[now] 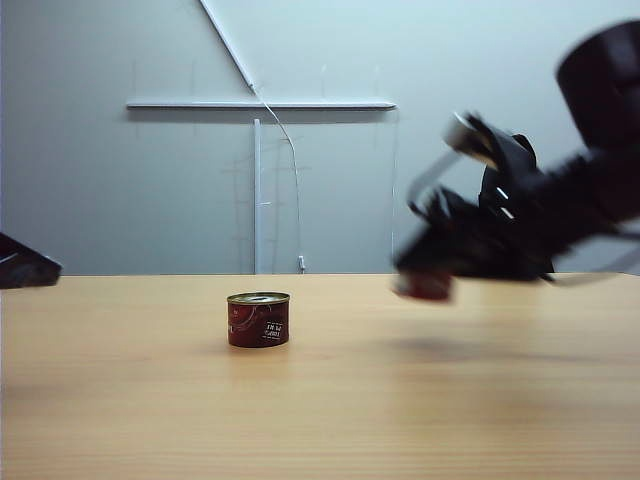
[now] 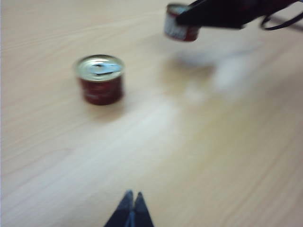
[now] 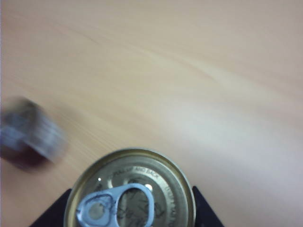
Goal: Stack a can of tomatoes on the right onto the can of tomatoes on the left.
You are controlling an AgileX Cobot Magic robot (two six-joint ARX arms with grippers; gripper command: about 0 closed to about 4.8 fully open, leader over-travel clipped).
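The left can of tomatoes (image 1: 258, 320) stands upright on the wooden table, dark red with a gold pull-tab lid. The left wrist view shows the same can (image 2: 100, 78), and it is a blur (image 3: 28, 137) in the right wrist view. My right gripper (image 1: 428, 268) is motion-blurred to its right, above the table, shut on the right can of tomatoes (image 1: 423, 288). That can's lid (image 3: 130, 182) fills the gap between the black fingers (image 3: 52, 210). The held can (image 2: 181, 28) hangs clear of the tabletop. My left gripper (image 2: 134, 197) is shut on nothing, low at the far left (image 1: 25, 265).
The light wood table (image 1: 450, 400) runs across the whole view, with a pale wall behind it. A white rail and cable (image 1: 260, 104) hang on that wall. Only the two cans and the arms show on the tabletop.
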